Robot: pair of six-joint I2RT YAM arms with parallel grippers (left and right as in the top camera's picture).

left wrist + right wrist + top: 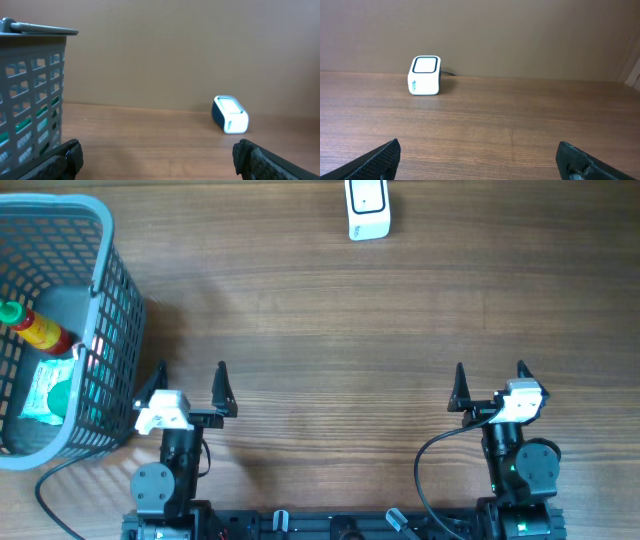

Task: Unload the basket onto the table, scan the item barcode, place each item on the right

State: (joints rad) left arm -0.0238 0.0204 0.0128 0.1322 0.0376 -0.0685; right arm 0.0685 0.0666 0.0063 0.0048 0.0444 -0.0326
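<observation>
Since neither gripper holds anything, I judge the task to be at its first step, with no item picked yet. Left gripper (190, 376) has its jaws wide and nothing between them. Right gripper (490, 372) is the same, wide and bare.

Items to scan sit in the grey basket (108, 300), just outside the left gripper's outer finger and extending ahead of it. Inside are a red sauce bottle (38, 330) with a green cap and a green packet (48, 392). I can't tell which one is meant, and no barcode is visible. The scanner (368, 210) is far ahead of both grippers, ahead-right of the left jaws and ahead-left of the right jaws, well apart from each.

The next move likely falls to the left arm: lift over the basket rim, come down into it, close on one item, then carry it toward the scanner window with the barcode side facing it. The basket wall is tall, so there is a snag risk.

The table (320, 330) is wood-grain brown and bare between the jaws. The wall (520, 35) behind it is plain tan.
</observation>
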